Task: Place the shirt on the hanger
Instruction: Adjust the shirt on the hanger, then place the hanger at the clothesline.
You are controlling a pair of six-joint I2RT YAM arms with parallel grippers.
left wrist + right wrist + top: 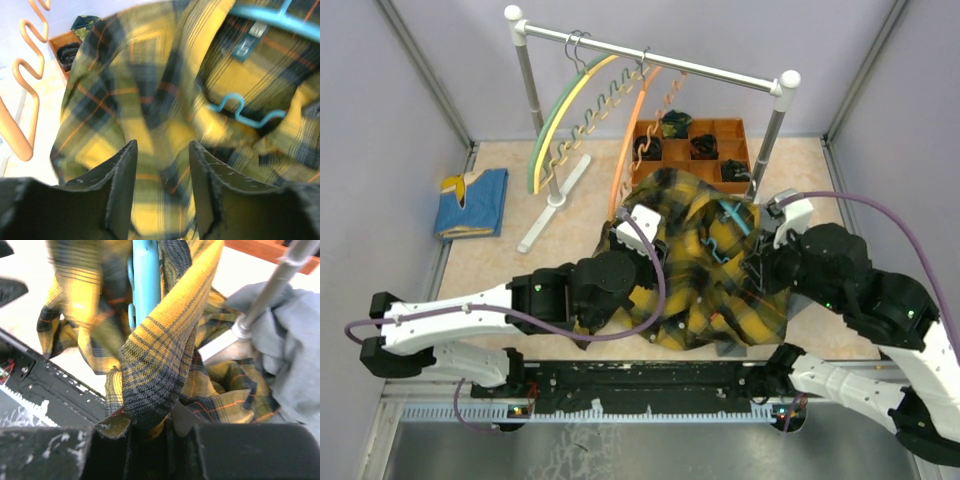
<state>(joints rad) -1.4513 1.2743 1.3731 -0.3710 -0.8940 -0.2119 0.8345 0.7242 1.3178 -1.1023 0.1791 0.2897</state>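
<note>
Setting: beige table (500,270) inside pale walls. A garment rack (650,55) at the back carries a green hanger (545,130) and an orange hanger (628,140). There's a compartment tray (725,127) behind and a blue cloth (475,200) off to the left.
Shirt look: the shirt (700,290) is a rumpled yellow-and-black plaid bundle with thin orange lines. It hangs from my right gripper over mid-table, between my two arms, just in front of the tray.
Shirt axis: too bunched for me to call a long axis; the bundle spreads from the orange hanger's foot down toward my right arm.
Hanger: the hanger (735,218), pale teal, lies in the folds at the bundle's upper right. Its bar slants down to the right, and a wavy part also shows at its lower left.
My left gripper (162,150): fingers apart, plaid blurred beyond them, nothing pinched that I can see.
My right gripper (150,425): clamped on a twisted fold of shirt.
Left wrist only: a dark neck label (247,45) just under the teal bar.
Right wrist only: the teal bar standing upright above the fold, and a grey garment (295,340) at right around a metal post (270,290).
</note>
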